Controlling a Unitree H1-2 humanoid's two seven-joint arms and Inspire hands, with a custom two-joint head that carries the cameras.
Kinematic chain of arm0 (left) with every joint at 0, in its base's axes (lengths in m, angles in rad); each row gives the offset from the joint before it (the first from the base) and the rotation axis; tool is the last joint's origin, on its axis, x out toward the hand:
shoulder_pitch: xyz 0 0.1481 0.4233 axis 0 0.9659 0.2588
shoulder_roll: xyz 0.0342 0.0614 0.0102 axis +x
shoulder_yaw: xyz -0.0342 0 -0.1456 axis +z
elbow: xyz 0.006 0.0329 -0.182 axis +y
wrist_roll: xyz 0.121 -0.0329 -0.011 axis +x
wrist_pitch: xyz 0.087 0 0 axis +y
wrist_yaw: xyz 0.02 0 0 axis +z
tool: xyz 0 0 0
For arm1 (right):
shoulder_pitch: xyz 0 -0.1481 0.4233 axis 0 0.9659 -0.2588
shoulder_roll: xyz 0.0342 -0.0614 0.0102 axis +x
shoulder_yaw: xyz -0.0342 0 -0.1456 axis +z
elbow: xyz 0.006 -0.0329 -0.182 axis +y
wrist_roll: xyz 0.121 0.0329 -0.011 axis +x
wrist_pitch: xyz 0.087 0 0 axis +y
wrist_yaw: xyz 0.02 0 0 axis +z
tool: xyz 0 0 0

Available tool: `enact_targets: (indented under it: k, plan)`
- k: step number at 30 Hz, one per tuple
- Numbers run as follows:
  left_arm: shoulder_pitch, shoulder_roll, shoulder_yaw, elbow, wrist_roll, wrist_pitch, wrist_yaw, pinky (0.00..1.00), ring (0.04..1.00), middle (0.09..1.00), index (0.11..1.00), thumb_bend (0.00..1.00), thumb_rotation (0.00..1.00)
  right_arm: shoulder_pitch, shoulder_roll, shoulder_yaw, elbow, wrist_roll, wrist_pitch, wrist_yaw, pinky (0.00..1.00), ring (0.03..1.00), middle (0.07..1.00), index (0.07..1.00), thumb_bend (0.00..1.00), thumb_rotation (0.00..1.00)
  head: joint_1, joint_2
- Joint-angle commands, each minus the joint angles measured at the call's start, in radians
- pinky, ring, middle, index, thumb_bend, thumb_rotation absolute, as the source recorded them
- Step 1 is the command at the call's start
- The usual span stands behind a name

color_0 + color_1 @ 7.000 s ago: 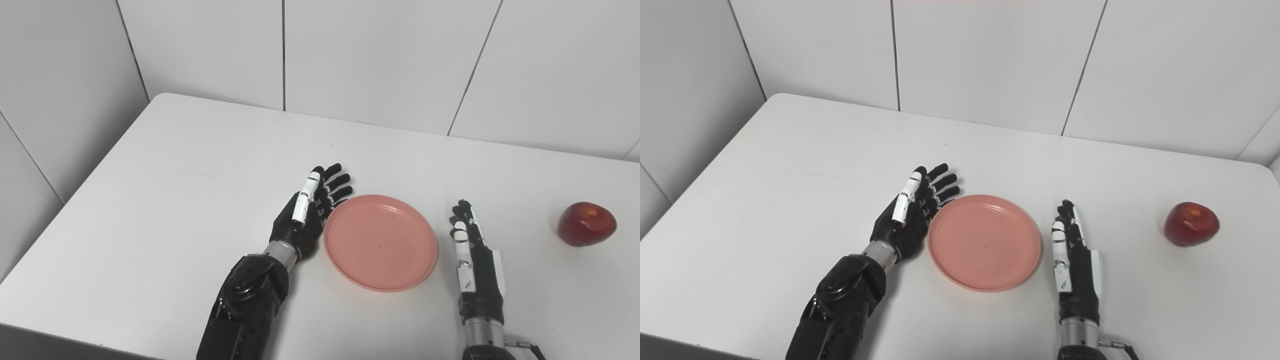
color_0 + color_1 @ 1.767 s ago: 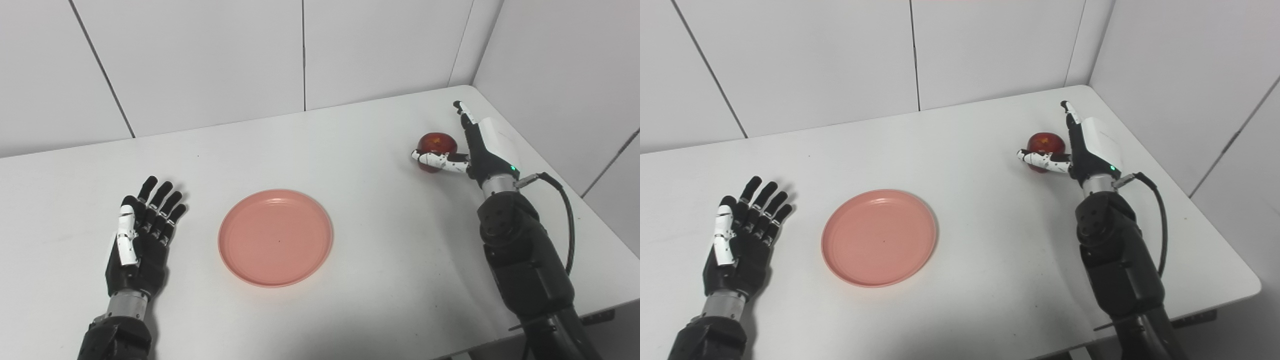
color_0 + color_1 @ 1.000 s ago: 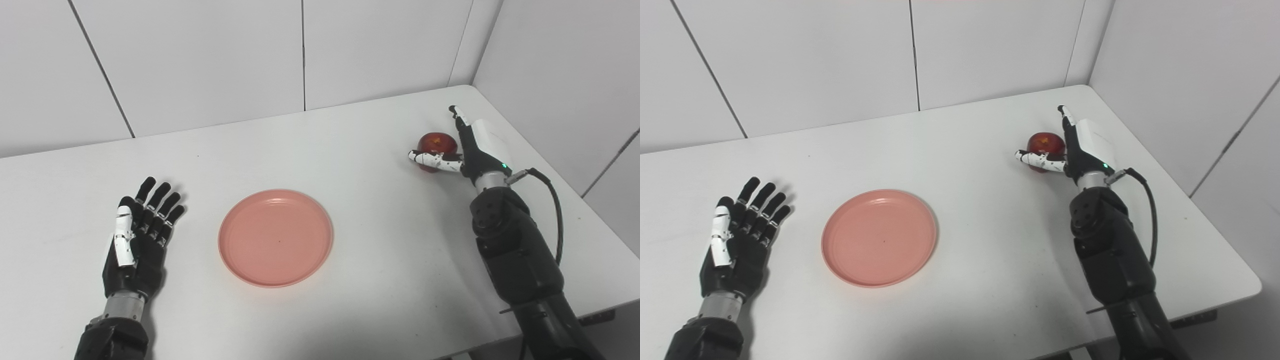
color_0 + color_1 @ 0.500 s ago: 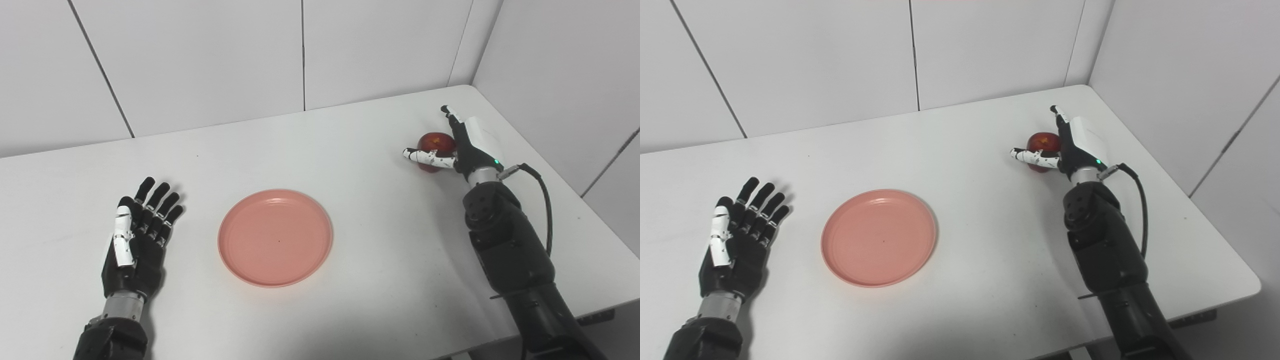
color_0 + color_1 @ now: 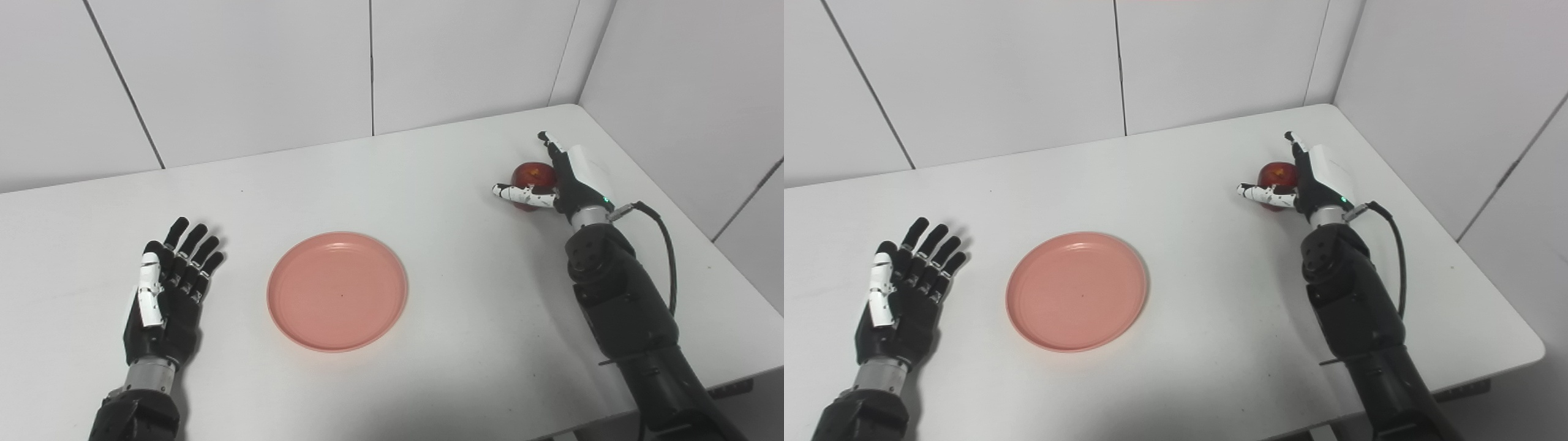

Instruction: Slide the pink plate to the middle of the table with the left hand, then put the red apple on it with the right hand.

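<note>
White table (image 5: 465, 343), pink plate (image 5: 337, 291) parked mid-table w/ my left hand (image 5: 168, 294) flat and spread beside it, holding nothing. My right hand (image 5: 560, 180) cups the red apple (image 5: 531, 174) near the far right corner, thumb across the front, fingers unclosed: no grasp yet. Apple looks firm, smooth, apt to roll, so I'd wrap its widest part; vs. 1.8 s ago, hand has edged closer in.

Bright, even overhead light — soft shadows — sharp focus.
</note>
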Motion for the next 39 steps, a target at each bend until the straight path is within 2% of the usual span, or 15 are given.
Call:
enact_targets:
  k: [1, 8, 10, 11, 12, 13, 15, 18, 21, 23, 29, 31, 32, 39]
  plan:
    - [0.022, 0.005, 0.002, 0.015, -0.001, 0.037, 0.01, 0.9, 0.887, 0.902, 0.899, 0.36, 1.0, -0.037, -0.032, -0.006, -0.015, 0.003, -0.023, -0.024, 0.77, 0.875, 0.909, 0.905, 1.0, 0.47, 0.0, 0.0]
    - [0.022, -0.001, 0.005, 0.006, -0.003, 0.047, 0.019, 0.88, 0.877, 0.893, 0.891, 0.36, 1.0, -0.04, -0.037, -0.008, -0.015, 0.01, -0.007, -0.02, 0.76, 0.86, 0.895, 0.892, 1.0, 0.43, 0.003, 0.004]
    - [0.023, -0.002, 0.005, 0.006, -0.002, 0.047, 0.018, 0.89, 0.881, 0.897, 0.895, 0.36, 1.0, -0.039, -0.032, -0.016, -0.014, 0.023, -0.005, -0.021, 0.71, 0.823, 0.861, 0.888, 1.0, 0.41, 0.003, 0.005]
    - [0.023, -0.002, 0.005, 0.006, -0.002, 0.047, 0.018, 0.89, 0.881, 0.897, 0.896, 0.36, 1.0, -0.04, -0.029, -0.02, -0.012, 0.029, -0.004, -0.023, 0.63, 0.749, 0.795, 0.886, 1.0, 0.4, 0.004, 0.004]
    - [0.023, -0.003, 0.004, 0.006, -0.001, 0.047, 0.018, 0.89, 0.882, 0.899, 0.897, 0.36, 1.0, -0.04, -0.027, -0.023, -0.011, 0.032, -0.003, -0.025, 0.46, 0.583, 0.652, 0.887, 1.0, 0.39, 0.004, 0.004]
    - [0.024, -0.003, 0.004, 0.006, 0.0, 0.047, 0.019, 0.89, 0.883, 0.9, 0.897, 0.35, 1.0, -0.04, -0.026, -0.023, -0.008, 0.033, -0.003, -0.028, 0.4, 0.514, 0.593, 0.886, 1.0, 0.38, 0.004, 0.004]
    - [0.024, -0.002, 0.001, 0.006, 0.004, 0.044, 0.018, 0.89, 0.885, 0.901, 0.899, 0.35, 1.0, -0.041, -0.027, -0.018, 0.004, 0.036, -0.011, -0.038, 0.41, 0.547, 0.633, 0.86, 0.99, 0.35, 0.004, 0.004]
    - [0.024, -0.002, 0.003, 0.01, 0.002, 0.043, 0.018, 0.89, 0.884, 0.9, 0.897, 0.35, 1.0, -0.044, -0.028, -0.013, 0.019, 0.038, -0.017, -0.049, 0.41, 0.563, 0.646, 0.822, 0.96, 0.32, 0.004, 0.004]
    - [0.024, -0.006, 0.006, 0.01, -0.001, 0.045, 0.021, 0.89, 0.881, 0.897, 0.895, 0.35, 1.0, -0.045, -0.026, -0.013, 0.033, 0.038, -0.032, -0.069, 0.53, 0.656, 0.722, 0.766, 0.92, 0.27, 0.006, 0.005]
    - [0.024, -0.006, 0.007, 0.01, -0.003, 0.045, 0.02, 0.89, 0.882, 0.897, 0.895, 0.36, 1.0, -0.048, -0.023, -0.018, 0.049, 0.049, -0.046, -0.087, 0.56, 0.661, 0.717, 0.725, 0.89, 0.21, 0.006, 0.005]
    - [0.023, -0.007, 0.008, 0.012, -0.001, 0.044, 0.019, 0.89, 0.879, 0.894, 0.891, 0.36, 1.0, -0.054, -0.032, -0.018, 0.1, 0.078, -0.119, -0.141, 0.47, 0.545, 0.596, 0.595, 0.8, 0.1, 0.006, 0.005]
    - [0.022, -0.007, 0.008, 0.014, 0.0, 0.042, 0.019, 0.89, 0.878, 0.893, 0.889, 0.36, 1.0, -0.059, -0.034, -0.015, 0.114, 0.079, -0.122, -0.149, 0.44, 0.511, 0.569, 0.507, 0.57, 0.13, 0.006, 0.005]
    - [0.023, -0.006, 0.009, 0.015, 0.0, 0.041, 0.018, 0.89, 0.879, 0.894, 0.89, 0.36, 1.0, -0.061, -0.034, -0.012, 0.119, 0.079, -0.121, -0.153, 0.44, 0.509, 0.565, 0.496, 0.54, 0.13, 0.006, 0.008]
    - [0.023, -0.002, 0.008, 0.016, 0.001, 0.04, 0.013, 0.89, 0.882, 0.899, 0.896, 0.36, 1.0, -0.069, -0.032, 0.01, 0.149, 0.064, -0.149, -0.206, 0.37, 0.449, 0.51, 0.485, 0.52, 0.13, 0.009, 0.009]
